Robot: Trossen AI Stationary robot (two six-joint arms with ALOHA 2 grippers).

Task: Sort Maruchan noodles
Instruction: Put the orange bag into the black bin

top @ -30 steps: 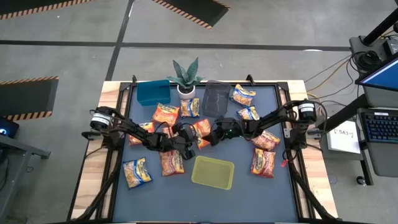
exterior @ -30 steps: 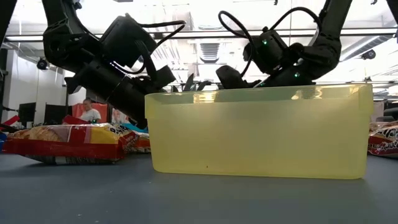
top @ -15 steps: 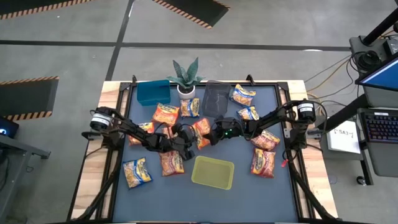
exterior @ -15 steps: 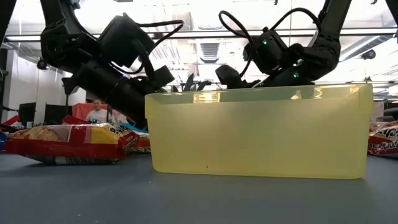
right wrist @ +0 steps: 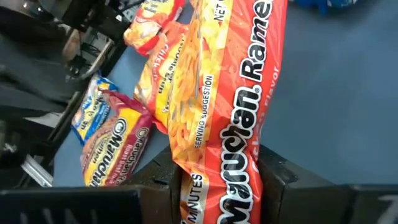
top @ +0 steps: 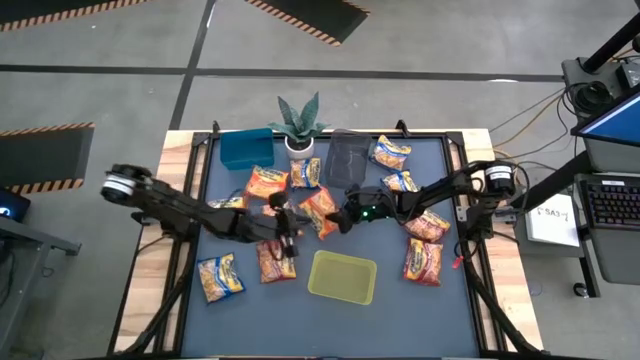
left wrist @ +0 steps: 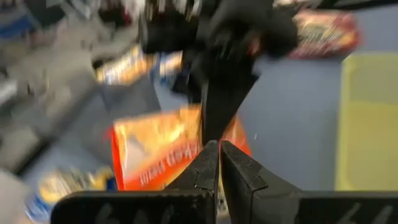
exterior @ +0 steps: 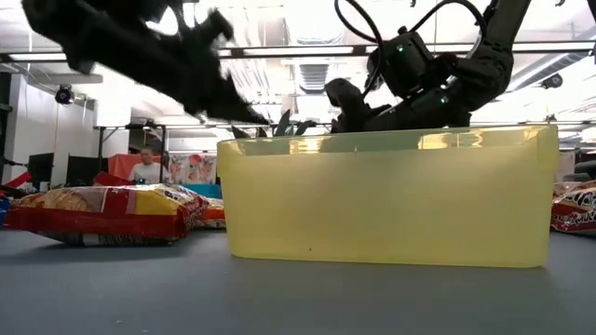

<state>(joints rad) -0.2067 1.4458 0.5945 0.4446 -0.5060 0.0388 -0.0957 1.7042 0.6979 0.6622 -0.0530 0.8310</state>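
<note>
Over the worktop (top: pixel 450 310), both claws meet at an orange noodle packet (top: pixel 322 212) beside the yellow-green bin (top: pixel 342 277).

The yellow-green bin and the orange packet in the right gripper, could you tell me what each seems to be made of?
The yellow-green bin looks like translucent moulded plastic: light glows through its smooth walls. The orange packet, clamped in the right gripper, appears to be thin glossy printed plastic film, since it creases and carries shiny highlights.

Legible print appears mostly in the right wrist view. The orange noodle packet (right wrist: pixel 230 118) reads "Maruchan Ramen", "SERVING SUGGESTION" and "MINUTES". The red-and-yellow packet (right wrist: pixel 112 146) reads "Maruchan". Little lettering can be read in the other views.
</note>
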